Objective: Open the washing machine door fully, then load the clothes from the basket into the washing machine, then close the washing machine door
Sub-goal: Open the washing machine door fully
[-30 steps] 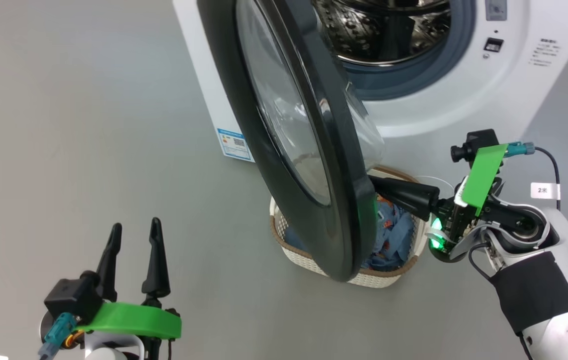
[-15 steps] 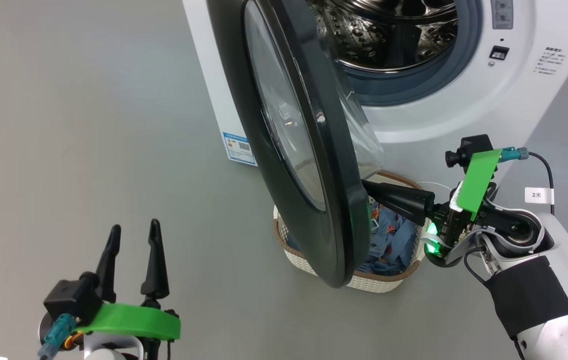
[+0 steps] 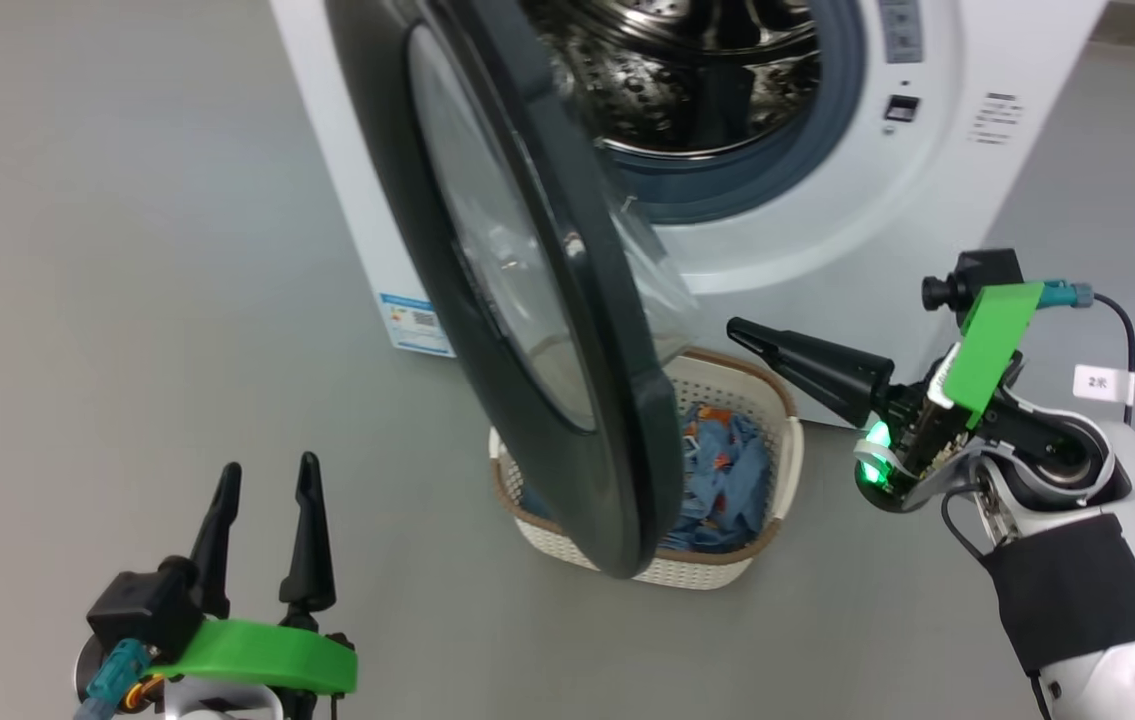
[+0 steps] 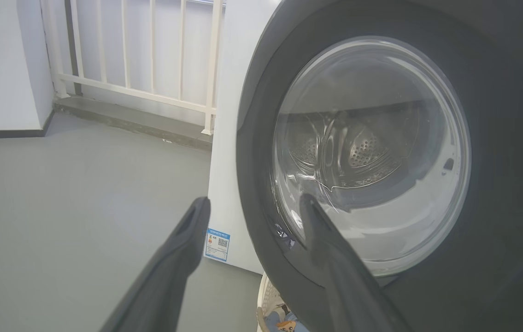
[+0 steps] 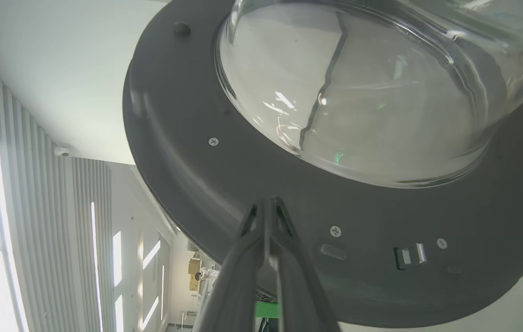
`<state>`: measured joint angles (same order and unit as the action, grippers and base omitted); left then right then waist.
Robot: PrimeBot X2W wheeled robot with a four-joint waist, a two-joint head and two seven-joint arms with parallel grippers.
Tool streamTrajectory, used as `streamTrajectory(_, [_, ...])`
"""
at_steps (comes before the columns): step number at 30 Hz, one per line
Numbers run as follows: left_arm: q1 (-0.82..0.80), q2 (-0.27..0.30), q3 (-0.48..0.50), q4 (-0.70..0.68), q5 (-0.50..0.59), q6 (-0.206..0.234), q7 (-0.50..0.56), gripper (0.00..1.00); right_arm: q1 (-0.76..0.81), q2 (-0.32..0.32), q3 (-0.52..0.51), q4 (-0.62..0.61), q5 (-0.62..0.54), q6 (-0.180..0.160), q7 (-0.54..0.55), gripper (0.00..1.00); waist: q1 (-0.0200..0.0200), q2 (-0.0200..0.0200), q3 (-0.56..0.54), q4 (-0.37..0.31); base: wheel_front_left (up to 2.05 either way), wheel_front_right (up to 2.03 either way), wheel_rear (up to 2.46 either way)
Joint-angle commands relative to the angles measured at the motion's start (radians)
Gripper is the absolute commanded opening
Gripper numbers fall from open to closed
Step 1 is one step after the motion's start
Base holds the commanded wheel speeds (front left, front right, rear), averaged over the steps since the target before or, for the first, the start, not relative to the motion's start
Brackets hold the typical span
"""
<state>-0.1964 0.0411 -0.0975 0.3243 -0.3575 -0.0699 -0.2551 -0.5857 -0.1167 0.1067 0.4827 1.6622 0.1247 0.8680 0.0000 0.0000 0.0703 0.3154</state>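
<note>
The white washing machine (image 3: 827, 230) stands at the top of the head view, its steel drum (image 3: 697, 70) exposed. The washing machine door (image 3: 627, 420), black with a clear glass bowl, hangs swung out and is seen nearly edge-on. Under its lower edge sits the basket (image 3: 787, 450) holding the light-blue clothes (image 3: 727, 470). My right gripper (image 3: 735, 326) is shut and empty, pointing at the door's inner side with a small gap. In the right wrist view my right gripper (image 5: 268, 203) aims at the door's inner rim (image 5: 187, 152). My left gripper (image 3: 267, 468) is open and empty at the lower left, facing the door's outer face (image 4: 372, 152).
Grey floor (image 3: 127, 250) lies all around the machine. A blue label (image 3: 414, 322) is stuck low on the machine's side. In the left wrist view a white railing (image 4: 150, 50) and a raised step run behind the machine. A cable with a white tag (image 3: 1102, 380) hangs off my right wrist.
The head view has shifted. My right gripper's tip, which lay against the door's inner rim, now stands clear to the right of it. The left gripper has stayed put.
</note>
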Motion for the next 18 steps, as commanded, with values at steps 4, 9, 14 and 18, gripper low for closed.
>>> streamTrajectory(4, [-0.006,0.019,0.028,-0.019,0.013,-0.006,-0.007,1.0,0.041,0.005,-0.001,-0.087,-0.052,0.006,-0.039,1.0,0.0,0.0,-0.014,-0.067,0.0,0.0,0.0])
streamTrajectory(9, [0.003,0.024,0.035,-0.025,0.012,-0.002,-0.007,1.0,0.094,0.005,-0.008,-0.164,-0.094,0.006,-0.094,1.0,0.0,0.0,-0.021,-0.128,0.0,0.0,0.0])
streamTrajectory(14, [0.016,0.031,0.039,-0.038,0.014,0.002,-0.007,1.0,0.141,0.0,-0.008,-0.246,-0.141,0.006,-0.157,1.0,0.0,0.0,-0.032,-0.187,0.0,0.0,0.0])
streamTrajectory(18, [0.03,0.034,0.042,-0.045,0.012,0.008,-0.007,1.0,0.179,-0.002,-0.01,-0.301,-0.169,0.006,-0.215,1.0,0.0,0.0,-0.039,-0.224,0.0,0.0,0.0])
